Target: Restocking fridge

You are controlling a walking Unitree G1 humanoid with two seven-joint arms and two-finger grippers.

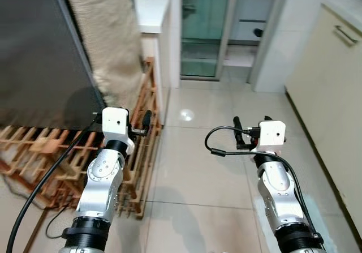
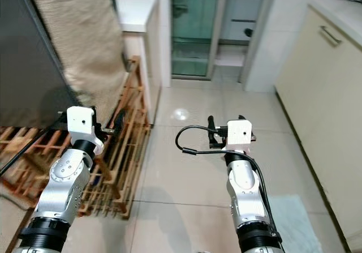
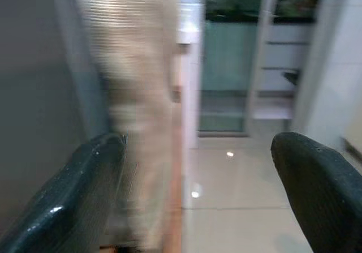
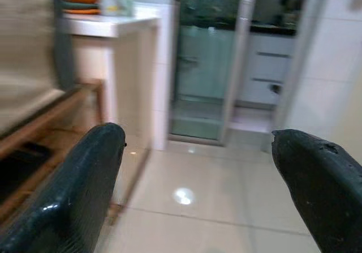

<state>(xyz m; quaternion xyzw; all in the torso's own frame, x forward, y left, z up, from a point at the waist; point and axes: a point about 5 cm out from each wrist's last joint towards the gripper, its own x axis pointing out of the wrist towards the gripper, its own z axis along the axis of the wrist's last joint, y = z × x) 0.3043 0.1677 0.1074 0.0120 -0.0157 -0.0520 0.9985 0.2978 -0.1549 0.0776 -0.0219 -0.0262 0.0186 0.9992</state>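
Head views: both arms raised over a tiled floor [image 1: 192, 168]. Dark fridge [image 1: 39, 55] at left, beige cloth [image 1: 107, 32] draped beside it, wooden rack [image 1: 136, 151] below. Left gripper [image 1: 141, 125] near the rack's edge, right gripper [image 1: 240, 133] over open floor.

Left wrist view: blurred; fingers [image 3: 73, 202] spread wide, holding nothing.

Right wrist view: fingers [image 4: 79, 191] wide apart, empty; white counter [image 4: 113, 24], glass door [image 4: 206, 60] ahead.

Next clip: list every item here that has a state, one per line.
Left gripper: open, empty, raised beside the wooden rack.
Right gripper: open, empty, over the tiled floor.
Glass sliding door: partly open, as far as visible.
Beige cloth: hanging down by the dark appliance.
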